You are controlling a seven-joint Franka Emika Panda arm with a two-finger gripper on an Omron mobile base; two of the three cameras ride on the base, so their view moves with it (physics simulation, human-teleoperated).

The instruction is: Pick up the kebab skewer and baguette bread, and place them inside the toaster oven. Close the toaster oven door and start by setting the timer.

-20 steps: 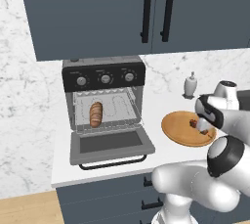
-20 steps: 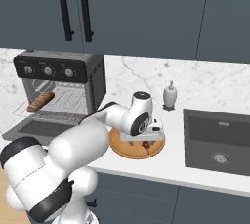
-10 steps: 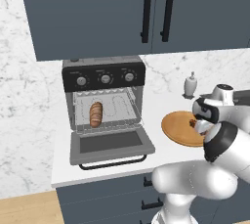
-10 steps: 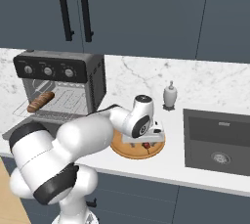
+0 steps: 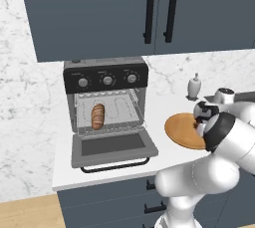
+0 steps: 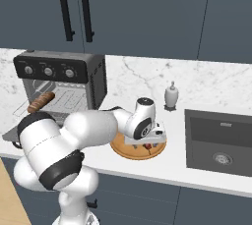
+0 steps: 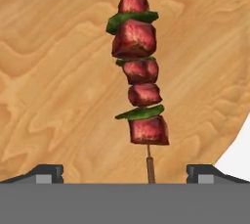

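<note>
Your gripper (image 7: pixel 124 173) hung over the round wooden plate (image 7: pixel 58 71), jaws spread wide astride the kebab skewer (image 7: pixel 139 71), baguette bread (image 5: pixel 98 116) lay inside the toaster oven (image 5: pixel 106 103), toaster oven door (image 5: pixel 113 148) was down.

My arm bends forward from the base and folds at the elbow, wrist turned so the hand points straight down. My end effector (image 7: pixel 125 174) hangs low with its jaws spread wide, one dark fingertip (image 7: pixel 46 173) at each side, gripping nothing.
</note>
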